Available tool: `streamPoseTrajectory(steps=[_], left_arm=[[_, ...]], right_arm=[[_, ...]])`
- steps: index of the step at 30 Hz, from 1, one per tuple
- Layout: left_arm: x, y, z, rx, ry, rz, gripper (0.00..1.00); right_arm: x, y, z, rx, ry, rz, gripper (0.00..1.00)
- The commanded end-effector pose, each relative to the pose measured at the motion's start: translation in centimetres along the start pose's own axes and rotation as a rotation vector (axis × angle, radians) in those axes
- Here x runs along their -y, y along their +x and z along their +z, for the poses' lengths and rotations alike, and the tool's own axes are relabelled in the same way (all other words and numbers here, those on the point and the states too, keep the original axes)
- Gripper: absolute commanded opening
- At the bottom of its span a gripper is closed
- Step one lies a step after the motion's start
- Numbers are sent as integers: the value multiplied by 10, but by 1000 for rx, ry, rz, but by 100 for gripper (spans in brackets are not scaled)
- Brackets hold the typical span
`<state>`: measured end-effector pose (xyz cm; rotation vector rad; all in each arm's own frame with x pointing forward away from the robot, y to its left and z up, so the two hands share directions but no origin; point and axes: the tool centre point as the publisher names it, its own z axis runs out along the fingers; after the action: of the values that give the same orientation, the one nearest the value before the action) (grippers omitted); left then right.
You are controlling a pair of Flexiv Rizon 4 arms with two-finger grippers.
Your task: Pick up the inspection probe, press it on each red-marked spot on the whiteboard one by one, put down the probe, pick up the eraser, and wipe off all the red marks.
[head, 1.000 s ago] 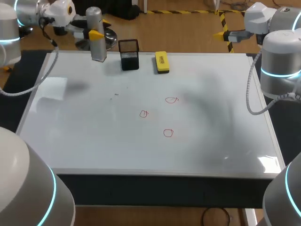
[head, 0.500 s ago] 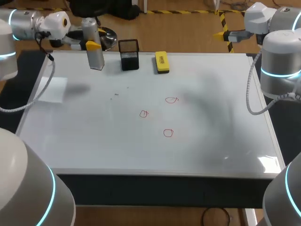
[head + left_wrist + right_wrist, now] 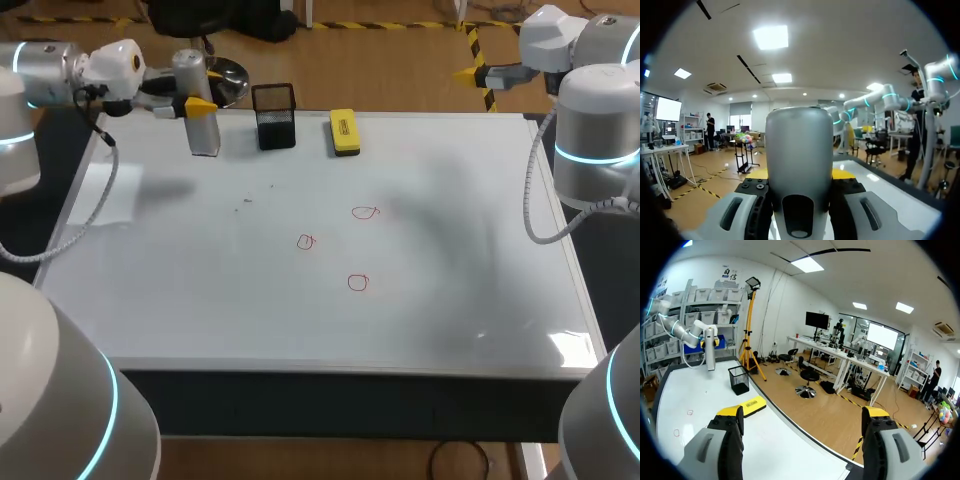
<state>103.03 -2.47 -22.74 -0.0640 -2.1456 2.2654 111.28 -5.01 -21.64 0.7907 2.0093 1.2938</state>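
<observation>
Standing beside probe (image 3: 203, 122), mesh cup (image 3: 274, 118), yellow eraser (image 3: 344, 132)

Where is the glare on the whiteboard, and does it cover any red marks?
Head view: glare patches at the whiteboard's near right corner and left edge, both clear of the three red marks. Right wrist view: marks show plainly too.

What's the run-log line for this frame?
left gripper: shut on probe | right gripper: open | red marks: three, unwiped | eraser: on whiteboard
</observation>
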Motion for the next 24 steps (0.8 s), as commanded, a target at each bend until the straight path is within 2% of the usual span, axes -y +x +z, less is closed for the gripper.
streamPoseTrajectory(steps=[1,24], left_arm=[[-2,4,1,205,-2,-2,0],[-2,4,1,208,-14,-8,0]], right_arm=[[0,0,0,-1,3,0,100],[0,0,0,-1,3,0,100]])
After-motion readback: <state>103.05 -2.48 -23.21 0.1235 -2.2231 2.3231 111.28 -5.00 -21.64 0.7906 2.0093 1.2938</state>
